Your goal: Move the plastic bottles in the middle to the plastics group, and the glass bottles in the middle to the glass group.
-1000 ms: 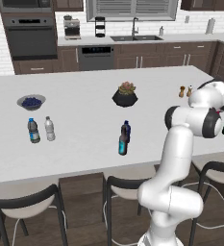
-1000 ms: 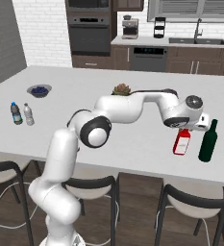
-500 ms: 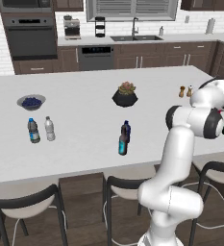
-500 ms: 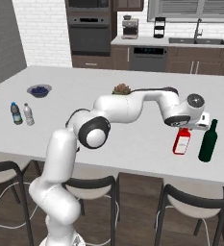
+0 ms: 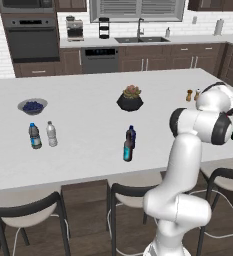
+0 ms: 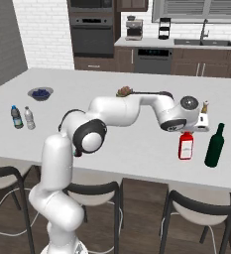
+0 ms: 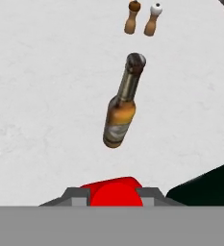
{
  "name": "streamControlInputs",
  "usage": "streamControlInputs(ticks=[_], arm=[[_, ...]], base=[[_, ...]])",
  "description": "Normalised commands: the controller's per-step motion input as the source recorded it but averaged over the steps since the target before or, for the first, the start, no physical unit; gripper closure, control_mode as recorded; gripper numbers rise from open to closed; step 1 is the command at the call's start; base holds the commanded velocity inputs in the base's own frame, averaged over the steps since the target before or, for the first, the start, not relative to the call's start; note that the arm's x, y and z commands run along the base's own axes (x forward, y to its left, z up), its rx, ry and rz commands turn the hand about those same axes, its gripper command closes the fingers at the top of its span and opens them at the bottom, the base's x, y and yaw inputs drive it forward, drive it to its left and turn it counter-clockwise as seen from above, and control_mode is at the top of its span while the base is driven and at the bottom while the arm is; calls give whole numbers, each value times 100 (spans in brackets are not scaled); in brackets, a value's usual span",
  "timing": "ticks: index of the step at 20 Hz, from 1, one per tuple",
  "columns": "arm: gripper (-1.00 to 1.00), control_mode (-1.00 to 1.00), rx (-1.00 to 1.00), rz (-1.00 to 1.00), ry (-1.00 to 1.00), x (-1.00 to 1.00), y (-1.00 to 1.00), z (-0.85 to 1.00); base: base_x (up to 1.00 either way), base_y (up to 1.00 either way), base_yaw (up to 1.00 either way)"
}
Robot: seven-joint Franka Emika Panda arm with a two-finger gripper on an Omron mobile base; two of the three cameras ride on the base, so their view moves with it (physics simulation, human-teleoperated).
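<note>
My gripper (image 6: 187,132) is shut on the thin neck of the red squarish bottle (image 6: 186,147), which stands upright on the counter at the right, just left of the dark green bottle (image 6: 215,146). In the hand view the red top (image 7: 114,191) fills the gap between my fingertips (image 7: 77,194). The amber-brown bottle (image 7: 120,113) stands just beyond, and the green bottle (image 7: 205,187) is at the lower right. Mid-counter stand the navy-blue bottle (image 5: 132,136) and the slim dark teal-labelled bottle (image 5: 127,150). Two clear water bottles (image 5: 34,136) (image 5: 51,133) stand at the left.
Salt and pepper shakers (image 7: 131,18) (image 7: 153,20) stand behind the amber bottle. A potted succulent (image 5: 130,98) sits mid-counter at the back, and a bowl of blueberries (image 5: 32,105) at the far left. Stools line the counter's near edge (image 6: 151,173).
</note>
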Motion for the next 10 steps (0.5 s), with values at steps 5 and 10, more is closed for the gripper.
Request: streamControlInputs(ticks=[5,10], arm=[[100,-100,2,0,0,0,-13,-1],[100,-100,1,-1,0,0,-7,-6]], base=[[0,0,0],[0,0,0]])
